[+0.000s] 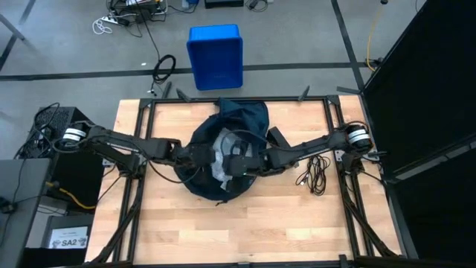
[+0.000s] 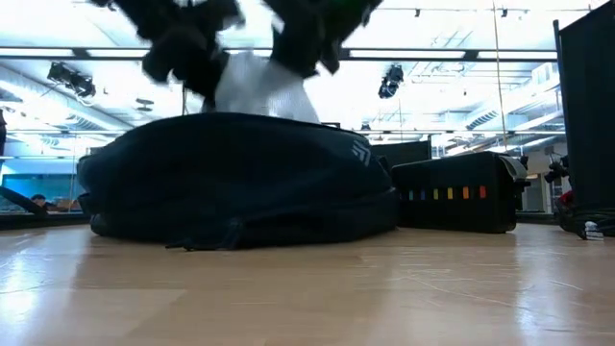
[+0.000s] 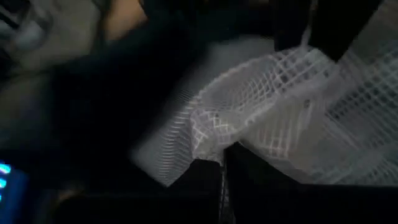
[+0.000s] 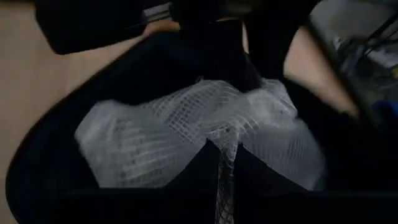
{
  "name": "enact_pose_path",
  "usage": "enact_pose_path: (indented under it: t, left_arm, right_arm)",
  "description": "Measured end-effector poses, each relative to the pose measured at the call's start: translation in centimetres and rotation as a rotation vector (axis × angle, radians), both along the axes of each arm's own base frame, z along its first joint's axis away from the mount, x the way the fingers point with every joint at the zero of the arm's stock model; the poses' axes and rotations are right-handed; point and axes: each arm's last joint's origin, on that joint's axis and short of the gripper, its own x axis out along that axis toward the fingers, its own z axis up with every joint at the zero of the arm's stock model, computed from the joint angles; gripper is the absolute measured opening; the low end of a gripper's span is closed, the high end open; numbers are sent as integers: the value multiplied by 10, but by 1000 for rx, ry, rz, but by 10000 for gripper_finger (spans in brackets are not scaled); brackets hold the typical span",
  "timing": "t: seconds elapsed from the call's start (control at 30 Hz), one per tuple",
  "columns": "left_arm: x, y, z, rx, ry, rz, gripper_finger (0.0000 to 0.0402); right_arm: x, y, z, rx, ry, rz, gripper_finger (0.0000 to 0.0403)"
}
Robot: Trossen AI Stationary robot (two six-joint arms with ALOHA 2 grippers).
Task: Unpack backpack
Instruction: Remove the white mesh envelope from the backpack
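Note:
The dark navy backpack (image 1: 238, 119) lies flat on the middle of the table, and the low view shows its rounded bulk (image 2: 240, 178). A white mesh bag (image 1: 221, 155) sits over its opening and rises above the backpack in the low view (image 2: 259, 86). My left gripper (image 1: 199, 155) comes from the table's left and my right gripper (image 1: 239, 164) from the right. They meet over the backpack, each shut on the mesh bag. My left gripper pinches a gathered fold of the white mesh bag (image 3: 217, 146) between its two fingers, and the mesh spreads out beyond them over the dark backpack opening. My right gripper pinches another bunched fold of the mesh bag (image 4: 221, 149) between its two fingers. A strip of mesh runs back between them, and the rest of the bag fans out in front over the backpack.
A black case (image 2: 461, 192) with coloured marks stands right of the backpack. A coiled black cable (image 1: 316, 175) lies on the table's right part. A blue plastic bin (image 1: 216, 56) stands on the floor beyond the far edge. Bare wood (image 1: 223, 231) lies near.

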Motion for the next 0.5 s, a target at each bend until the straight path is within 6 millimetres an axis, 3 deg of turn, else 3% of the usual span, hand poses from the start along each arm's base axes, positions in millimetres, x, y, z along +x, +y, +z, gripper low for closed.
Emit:
enact_pose_path:
  t: [0.27, 0.5]
  left_arm:
    - [-3, -4, 74, 157, -110, -1, 0]
    - [-13, -17, 116, 156, -166, -56, 0]
  right_arm:
    - [-19, -6, 51, -84, -140, 10, 0]
    - [-42, -4, 92, -92, -268, 38, 0]
